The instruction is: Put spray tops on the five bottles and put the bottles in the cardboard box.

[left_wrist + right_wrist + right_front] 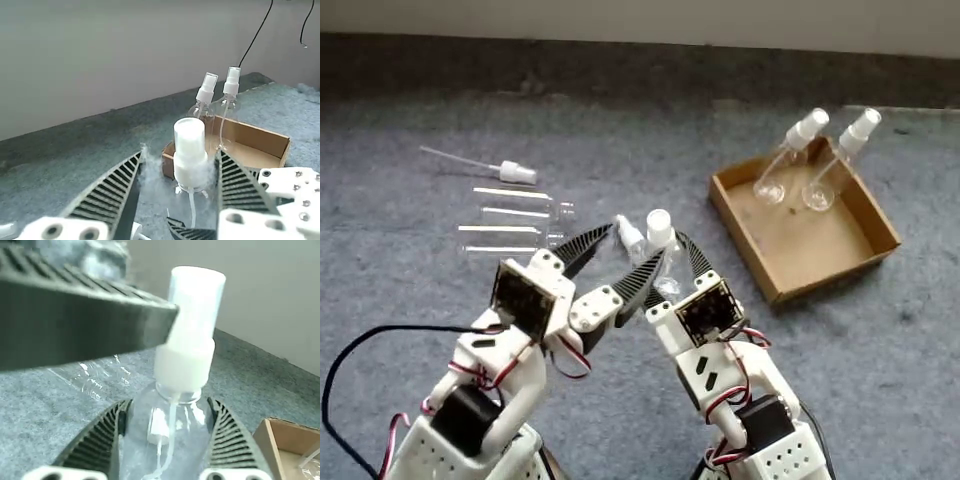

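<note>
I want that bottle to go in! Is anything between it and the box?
Nothing visible. The carpet between the bottle in the right pincer and the box is bare. Two bottles lean at its far end.

Surface covering: grey felt-like carpet (pixel 440 290), spread over the whole table, nap faintly mottled. Far edge: a dark strip (pixel 620 70) running the full width. Behind it: a plain pale wall (pixel 720 18). Near left corner: one black cable (pixel 410 329) looping out from the left arm. Against the wall beyond the far edge: a thin black cord (pixel 257 31) slanting down, and a second cord (pixel 305 25) hanging just beside it.
</note>
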Available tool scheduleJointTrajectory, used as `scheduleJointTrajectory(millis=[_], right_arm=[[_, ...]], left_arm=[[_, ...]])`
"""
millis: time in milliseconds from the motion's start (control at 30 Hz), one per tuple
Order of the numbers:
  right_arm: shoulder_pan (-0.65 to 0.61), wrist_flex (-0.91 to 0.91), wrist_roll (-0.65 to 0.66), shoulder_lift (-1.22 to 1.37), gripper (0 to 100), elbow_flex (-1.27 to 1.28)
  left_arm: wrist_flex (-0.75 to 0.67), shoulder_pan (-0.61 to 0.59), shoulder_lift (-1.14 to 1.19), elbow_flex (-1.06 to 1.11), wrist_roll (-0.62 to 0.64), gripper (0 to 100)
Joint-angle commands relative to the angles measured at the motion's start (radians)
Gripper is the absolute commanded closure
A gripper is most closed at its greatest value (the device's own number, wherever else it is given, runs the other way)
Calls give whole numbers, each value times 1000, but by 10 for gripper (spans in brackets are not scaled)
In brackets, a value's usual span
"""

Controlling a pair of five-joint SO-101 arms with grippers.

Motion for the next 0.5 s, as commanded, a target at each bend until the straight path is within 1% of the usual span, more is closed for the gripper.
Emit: scheduleJointTrajectory(millis=[0, 67, 100, 167, 200, 267, 300, 467], right_arm=[[-4, -10, -9, -8, 914, 111], [21, -8, -11, -8, 914, 110], [38, -8, -12, -8, 914, 110], [84, -8, -17, -8, 914, 108], [101, -8, -17, -8, 914, 108], [125, -10, -17, -8, 914, 107], [128, -10, -17, -8, 914, 105], [131, -7, -17, -8, 914, 51]], left_arm=[[187, -10, -222, -2, 0, 802], [216, -10, -242, 18, 2, 835], [216, -10, -232, 35, 2, 871], [207, -7, -219, 77, 2, 979], [187, -4, -217, 94, 2, 1000], [141, -2, -217, 130, 2, 954], [120, -2, -217, 148, 2, 947], [41, -2, -217, 252, 2, 983]])
